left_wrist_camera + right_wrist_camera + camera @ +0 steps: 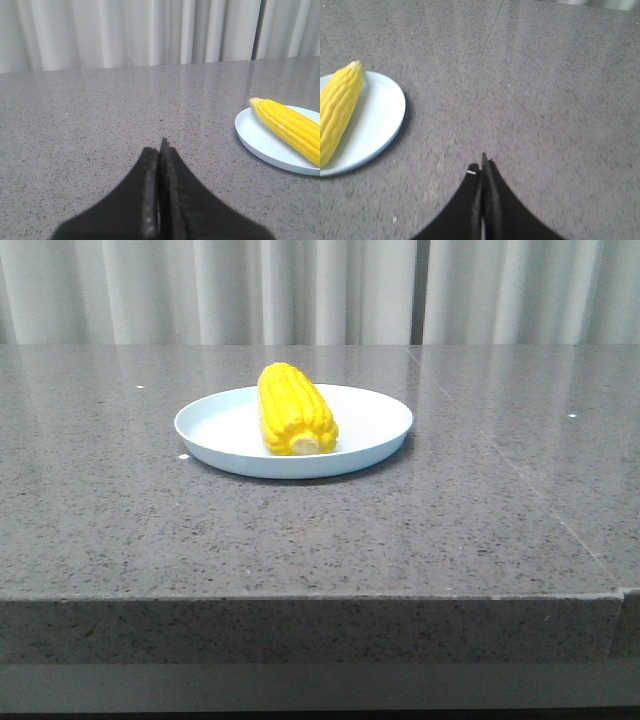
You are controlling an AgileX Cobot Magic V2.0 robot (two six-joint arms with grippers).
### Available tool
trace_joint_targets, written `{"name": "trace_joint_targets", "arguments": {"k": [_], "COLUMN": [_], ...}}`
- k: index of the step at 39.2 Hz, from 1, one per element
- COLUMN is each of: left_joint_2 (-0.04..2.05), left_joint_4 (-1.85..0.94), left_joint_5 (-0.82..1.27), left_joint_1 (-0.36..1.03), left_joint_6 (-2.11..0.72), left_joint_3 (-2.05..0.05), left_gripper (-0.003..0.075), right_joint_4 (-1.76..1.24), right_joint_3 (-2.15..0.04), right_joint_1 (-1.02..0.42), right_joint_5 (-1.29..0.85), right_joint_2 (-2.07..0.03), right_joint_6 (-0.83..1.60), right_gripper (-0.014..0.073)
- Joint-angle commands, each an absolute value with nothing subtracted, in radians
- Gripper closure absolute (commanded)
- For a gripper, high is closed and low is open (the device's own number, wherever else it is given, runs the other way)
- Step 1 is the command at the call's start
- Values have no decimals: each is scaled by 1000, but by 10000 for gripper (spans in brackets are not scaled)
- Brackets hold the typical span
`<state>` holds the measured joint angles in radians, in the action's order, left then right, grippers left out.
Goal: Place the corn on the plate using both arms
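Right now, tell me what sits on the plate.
Only the corn lies on the plate, cut end toward the front camera. The plate surface beneath the cob is hidden.

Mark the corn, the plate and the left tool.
corn (292, 405): front view, kernel rows at mid-cob.
plate (375, 420): front view, bare floor right of the cob.
left tool (161, 147): left wrist view, between shut fingertips.

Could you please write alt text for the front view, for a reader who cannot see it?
A yellow corn cob lies on a round pale blue plate, its pale cut end toward the camera. The plate sits on a grey speckled table, with pale curtains behind; no arm is visible.
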<state>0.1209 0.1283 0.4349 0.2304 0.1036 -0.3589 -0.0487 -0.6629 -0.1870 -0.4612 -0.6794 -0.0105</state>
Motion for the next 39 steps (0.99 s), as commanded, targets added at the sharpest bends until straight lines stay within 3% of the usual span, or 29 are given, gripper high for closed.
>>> {"name": "trace_joint_targets", "arguments": {"k": [1, 16, 39], "left_joint_2": [132, 132, 132], "left_joint_4": [133, 133, 133], "left_joint_5": [351, 351, 351], "left_joint_1": [229, 229, 229], "left_joint_6": [106, 106, 106], "left_joint_3": [-387, -387, -387], "left_gripper": [741, 741, 741], "right_joint_4": [-38, -38, -38], "right_joint_3": [-595, -409, -408], "right_joint_1": [-182, -182, -182], "right_joint_5": [-371, -374, -380], "right_joint_2": [-547, -113, -87], "right_joint_6": [0, 0, 0], "right_gripper": [662, 662, 662]}}
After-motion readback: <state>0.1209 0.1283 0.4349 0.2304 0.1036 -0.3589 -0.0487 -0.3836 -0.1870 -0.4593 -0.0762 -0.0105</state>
